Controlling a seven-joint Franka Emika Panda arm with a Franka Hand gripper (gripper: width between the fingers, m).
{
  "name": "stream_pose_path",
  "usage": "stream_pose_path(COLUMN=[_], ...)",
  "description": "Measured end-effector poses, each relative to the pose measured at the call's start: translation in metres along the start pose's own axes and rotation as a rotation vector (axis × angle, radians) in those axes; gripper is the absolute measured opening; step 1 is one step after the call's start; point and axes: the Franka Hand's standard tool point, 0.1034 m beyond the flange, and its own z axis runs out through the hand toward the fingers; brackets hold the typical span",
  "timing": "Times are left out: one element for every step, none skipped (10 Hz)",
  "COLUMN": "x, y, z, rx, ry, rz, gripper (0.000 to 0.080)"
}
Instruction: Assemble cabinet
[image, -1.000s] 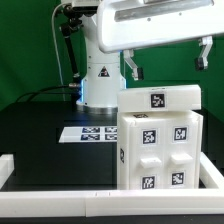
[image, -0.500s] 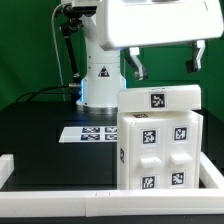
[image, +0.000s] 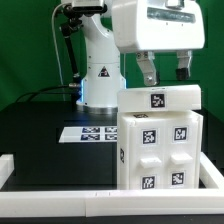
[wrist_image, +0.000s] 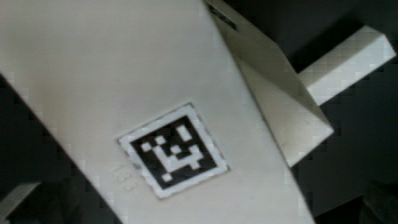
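Cabinet (image: 160, 145), lower right: body standing on desk (image: 40, 150), top panel (image: 160, 99) laid on; tightening possibly left. My tool (image: 165, 70), upper right: spread, empty.

A white cabinet body (image: 162, 160) is seen standing upright in the lower right of the exterior frame, its front divided into two tall panels and marked with several black-and-white tags (image: 148, 136). A flat white top panel (image: 185, 97), tagged once near its middle, is laid level across the body's upper edge. In the wrist view this panel (wrist_image: 107, 90) is shown close, its tag set at a slant.
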Motion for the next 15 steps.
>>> stream_pose_path(x=[-0.001, -0.002, -0.002, -0.002, -0.002, -0.005, -0.008, -0.008, -0.009, -0.009, -0.009, -0.009, -0.009, -0.009, -0.011], y=[0.001, 0.002, 0.004, 0.005, 0.007, 0.007, 0.007, 0.007, 0.007, 0.007, 0.008, 0.008, 0.008, 0.008, 0.009], z=[0.002, 0.004, 0.006, 0.007, 0.009, 0.013, 0.018, 0.02, 0.02, 0.02, 0.02, 0.02, 0.02, 0.02, 0.02], rx=[0.0, -0.001, -0.002, -0.001, 0.0, 0.005, 0.006, 0.001, 0.001, 0.001, 0.001, 0.001, 0.001, 0.001, 0.001], ry=[-0.004, -0.01, -0.013, -0.014, -0.016, -0.02, -0.023, -0.024, -0.024, -0.025, -0.025, -0.025, -0.025, -0.024, -0.023], rz=[-0.048, -0.142, -0.21, -0.274, -0.303, -0.332, -0.313, -0.311, -0.309, -0.309, -0.308, -0.308, -0.308, -0.28, -0.236], gripper=[0.0797, 0.0797, 0.0797, 0.0797, 0.0797, 0.0797, 0.0797, 0.0797, 0.0794, 0.0794, 0.0636, 0.0559, 0.0559, 0.0559, 0.0559])
